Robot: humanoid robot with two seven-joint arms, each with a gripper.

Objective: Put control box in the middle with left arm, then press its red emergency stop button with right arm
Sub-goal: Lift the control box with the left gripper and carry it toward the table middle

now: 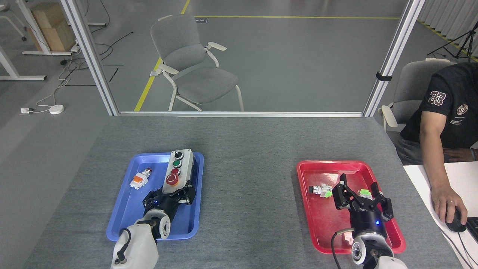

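Control box [178,171] in left gripper [170,195]

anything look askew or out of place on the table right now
The control box is tilted, its far end over the blue tray rim, because the left gripper grips its near end. Nothing is spilled or damaged.

Left: tray [123,228] holding control box [178,172] along its right side, small loose push-button part [139,180] to the left of it. Right: second tray [317,228] with two small parts [321,190], apparently loose. Between: bare table [246,179].
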